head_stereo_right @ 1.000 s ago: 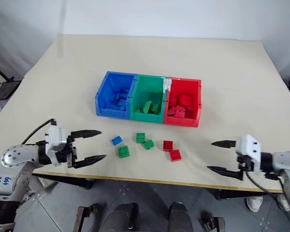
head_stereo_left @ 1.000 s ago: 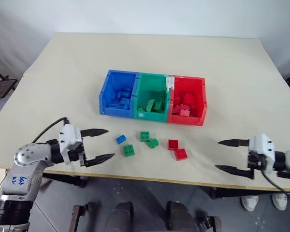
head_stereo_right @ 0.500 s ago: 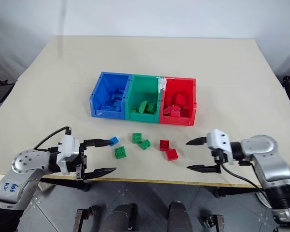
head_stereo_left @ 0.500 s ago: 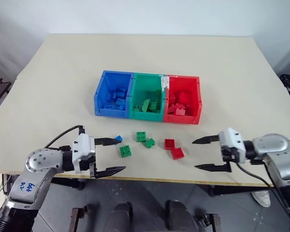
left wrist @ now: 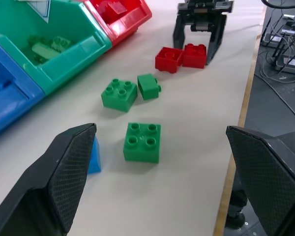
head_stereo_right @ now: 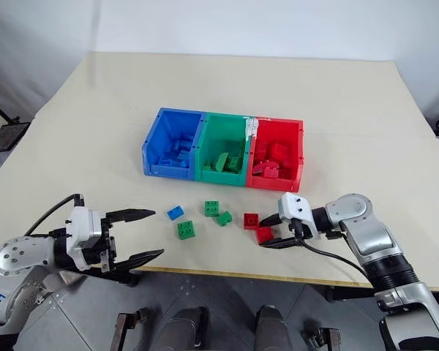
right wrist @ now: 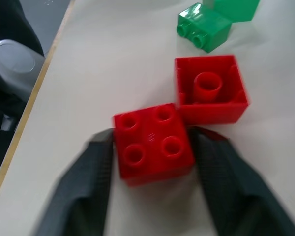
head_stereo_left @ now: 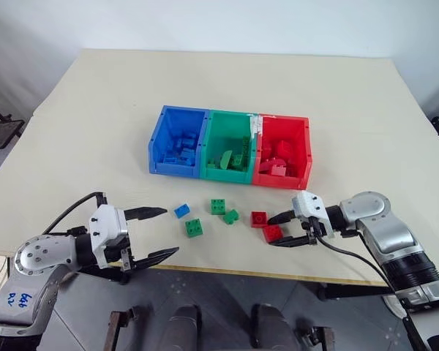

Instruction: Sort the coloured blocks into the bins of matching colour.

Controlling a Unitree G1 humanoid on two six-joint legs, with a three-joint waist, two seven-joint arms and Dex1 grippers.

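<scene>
Bricks are lying loose near the front edge of the surface (head_stereo_left: 95, 110) in your head view, in front of the three joined bins: blue bin (head_stereo_left: 177, 141), green bin (head_stereo_left: 230, 146) and red bin (head_stereo_left: 282, 152), each already holding bricks of its own colour. From your left you are seeing the blue brick (head_stereo_left: 182, 210), a green brick (head_stereo_left: 194, 227), two more green bricks (head_stereo_left: 219, 206) (head_stereo_left: 231, 216) touching each other, then two red bricks (head_stereo_left: 260, 218). Your right claw (head_stereo_left: 278, 229) is sitting at the nearer red brick (head_stereo_left: 272, 233), its fingers on either side of it. Your left claw (head_stereo_left: 163, 232) is hanging with its fingers spread wide, holding nothing, near the blue brick.

Looking along your left wrist, you are seeing the wide-apart fingers (left wrist: 69, 172) framing the green brick (left wrist: 142, 142), with the right claw (left wrist: 200, 48) beyond, astride the red brick (left wrist: 194, 55).

Looking along your right wrist, the black fingers (right wrist: 93, 172) are pressing both sides of the studded red brick (right wrist: 152, 142), so the claw is closing on it; the second red brick (right wrist: 210, 88), lying hollow side up, is touching its corner.
</scene>
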